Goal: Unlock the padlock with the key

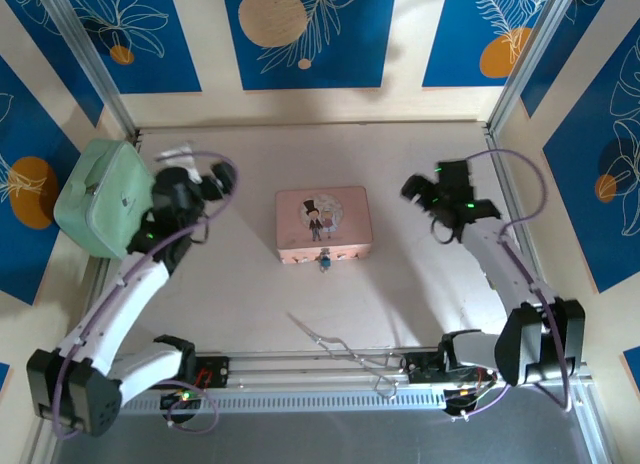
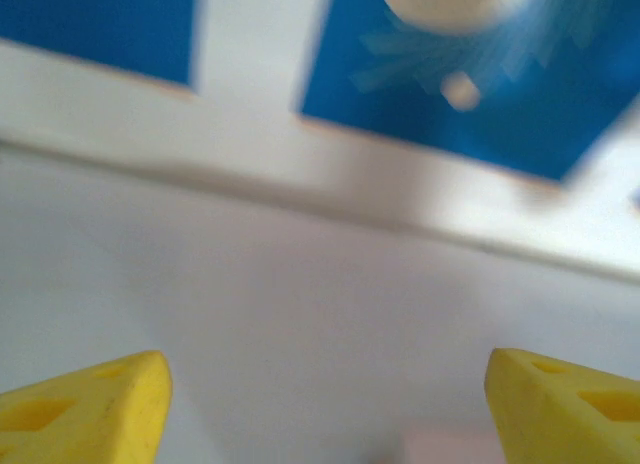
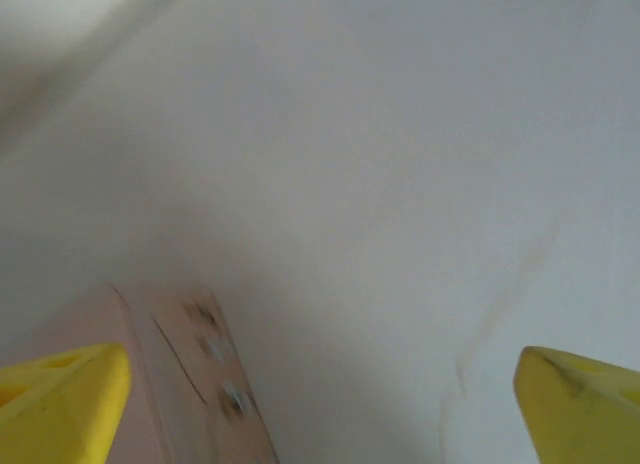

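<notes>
- A long thin wire tool point(image 1: 330, 339) lies on the worktop point(image 1: 230, 284), just ahead of the arm bases.
- The padlock point(image 1: 323, 261) sits at the near edge of the pink tin point(image 1: 323, 219), between the two arms. Its long axis points roughly toward the bases. I cannot make out a key.
- The right hand point(image 1: 412, 189) is spread and empty, off the tin's far right corner and aimed left. The padlock lies left of it and nearer the bases. This arm looks slightly closer.
- The left hand point(image 1: 222, 177) is also spread and empty, beside the green case point(image 1: 100, 199).

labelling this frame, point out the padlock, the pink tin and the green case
padlock point(image 1: 323, 261): top external view, its blue part
pink tin point(image 1: 323, 222): top external view, lid centre
green case point(image 1: 100, 199): top external view, middle of its top
</notes>
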### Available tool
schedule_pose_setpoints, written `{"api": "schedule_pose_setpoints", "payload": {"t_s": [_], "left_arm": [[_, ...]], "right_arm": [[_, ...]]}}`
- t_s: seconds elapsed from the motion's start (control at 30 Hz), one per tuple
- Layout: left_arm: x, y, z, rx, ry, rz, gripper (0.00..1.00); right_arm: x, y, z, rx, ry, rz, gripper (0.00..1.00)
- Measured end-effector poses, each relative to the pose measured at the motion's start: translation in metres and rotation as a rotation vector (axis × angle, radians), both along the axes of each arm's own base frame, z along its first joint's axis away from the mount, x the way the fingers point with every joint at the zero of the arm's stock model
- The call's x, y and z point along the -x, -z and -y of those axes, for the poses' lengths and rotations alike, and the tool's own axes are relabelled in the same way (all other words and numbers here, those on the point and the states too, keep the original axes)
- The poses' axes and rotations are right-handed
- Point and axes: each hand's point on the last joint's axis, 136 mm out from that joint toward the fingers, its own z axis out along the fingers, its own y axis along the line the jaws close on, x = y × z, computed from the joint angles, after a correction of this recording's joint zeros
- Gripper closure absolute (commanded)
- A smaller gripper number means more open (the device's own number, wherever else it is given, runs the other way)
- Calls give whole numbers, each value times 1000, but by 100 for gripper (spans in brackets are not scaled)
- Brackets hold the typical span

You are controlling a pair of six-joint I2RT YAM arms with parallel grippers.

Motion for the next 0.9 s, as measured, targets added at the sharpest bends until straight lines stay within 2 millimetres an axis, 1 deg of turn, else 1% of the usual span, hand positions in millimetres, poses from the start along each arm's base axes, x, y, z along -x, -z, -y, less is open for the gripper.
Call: {"api": "schedule_pose_setpoints", "payload": {"t_s": [0.03,0.07,0.1,0.17,0.2,0.27,0.33,0.4,0.47,0.53,0.6,0.7,0.77,0.9], "left_arm": [[12,20,23,5,61,-54,22],[25,42,41,1,114,-115,23],[40,64,59,-7,170,-181,24],[68,98,82,-28,250,-289,26],[78,108,88,-32,275,-328,27],[90,115,96,-15,300,-367,27],[95,115,98,22,306,-379,27],[99,112,98,65,307,-383,27],[102,109,99,102,310,-383,26],[103,110,102,131,311,-391,25],[102,114,105,146,309,-411,24],[100,128,111,155,306,-457,25],[99,136,114,160,302,-486,26],[100,143,121,188,313,-520,28]], "right_arm": [[15,9,-16,36,-39,-55,1],[31,13,-31,78,-81,-90,1],[46,12,-46,113,-131,-100,1],[71,-1,-69,150,-208,-61,0],[82,-11,-76,150,-238,-25,2],[101,-26,-83,124,-277,33,5],[115,-33,-83,85,-291,63,8],[123,-30,-84,47,-315,64,10],[128,-22,-88,24,-347,39,11],[128,-13,-90,17,-362,1,11],[123,-5,-93,-4,-370,-41,11],[111,2,-94,-66,-373,-79,19],[105,5,-97,-90,-383,-87,20],[108,13,-119,-98,-466,-114,23]]}}
